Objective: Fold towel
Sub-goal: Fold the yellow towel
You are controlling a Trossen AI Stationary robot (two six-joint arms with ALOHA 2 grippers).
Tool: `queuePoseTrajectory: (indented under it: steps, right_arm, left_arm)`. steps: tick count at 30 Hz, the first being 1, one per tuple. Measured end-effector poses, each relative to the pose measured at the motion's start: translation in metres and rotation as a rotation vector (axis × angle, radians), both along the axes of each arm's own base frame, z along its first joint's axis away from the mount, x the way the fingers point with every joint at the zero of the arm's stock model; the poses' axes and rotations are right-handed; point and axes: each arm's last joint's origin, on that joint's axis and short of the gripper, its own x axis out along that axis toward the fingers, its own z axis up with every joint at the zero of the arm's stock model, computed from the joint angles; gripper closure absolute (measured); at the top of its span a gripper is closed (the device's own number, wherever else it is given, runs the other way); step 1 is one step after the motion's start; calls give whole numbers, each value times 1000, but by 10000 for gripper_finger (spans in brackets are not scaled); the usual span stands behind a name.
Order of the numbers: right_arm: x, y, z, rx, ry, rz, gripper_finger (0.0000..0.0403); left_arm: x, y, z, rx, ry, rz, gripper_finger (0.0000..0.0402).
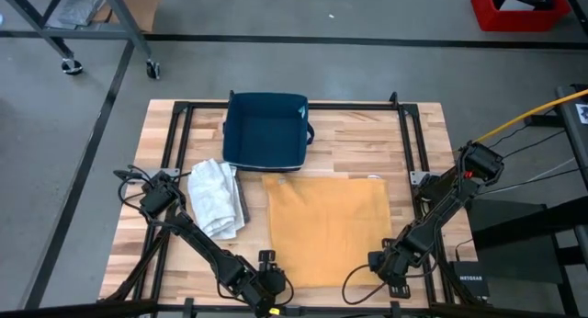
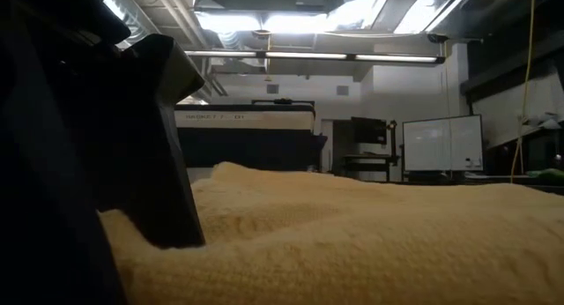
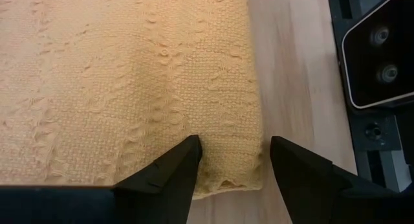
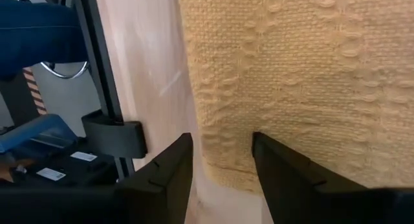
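Note:
A yellow towel (image 1: 329, 228) lies spread flat in the middle of the wooden table. My left gripper (image 1: 269, 281) is open at the towel's near left corner (image 3: 252, 182). One finger is over the cloth and the other over bare wood beside the edge (image 3: 236, 153). My right gripper (image 1: 386, 263) is open at the near right corner. The towel's near edge (image 4: 210, 166) runs between its fingers (image 4: 220, 149). In the low view, a dark finger (image 2: 163, 146) of my left gripper stands on the towel (image 2: 370, 234). My left gripper comes slanting down from the left side. The tip of one finger (image 2: 181, 239) is set on the towel's top face just inside the near left corner. The other finger (image 3: 291, 166) is off the cloth, over the wood. Nothing is pinched; the towel lies flat. My right gripper slants down over the near right corner, one finger (image 4: 272, 159) above the cloth and one (image 4: 171, 166) above the wood. Whether either touches, I cannot tell.
A dark blue bin (image 1: 266, 131) stands at the far middle, just beyond the towel. A crumpled white cloth (image 1: 217, 197) lies left of the towel. A black frame (image 1: 409, 153) runs around the work area, and a camera block (image 3: 381, 56) sits by my left gripper.

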Motion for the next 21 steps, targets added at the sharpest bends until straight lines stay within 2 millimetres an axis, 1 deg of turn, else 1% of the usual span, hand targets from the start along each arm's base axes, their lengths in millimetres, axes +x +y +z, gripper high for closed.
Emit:
queuePoseTrajectory:
  steps: [6,10,12,15,18,21]
  right_arm:
    - [2,2,3,9,13,-37,237]
    - [10,12,18,28,-53,-27,237]
    - [13,14,26,-2,-90,-37,237]
    - [16,14,32,-58,-127,-57,237]
    - [16,13,32,-81,-135,-78,237]
    - [16,15,26,-89,-112,-100,237]
  left_arm:
    - [0,0,0,-1,1,1,215]
    - [0,0,0,-1,2,1,215]
    - [0,0,0,-1,2,1,215]
    - [0,0,0,-2,2,0,215]
    - [0,0,0,-2,2,0,215]
    - [0,0,-1,-2,3,0,215]
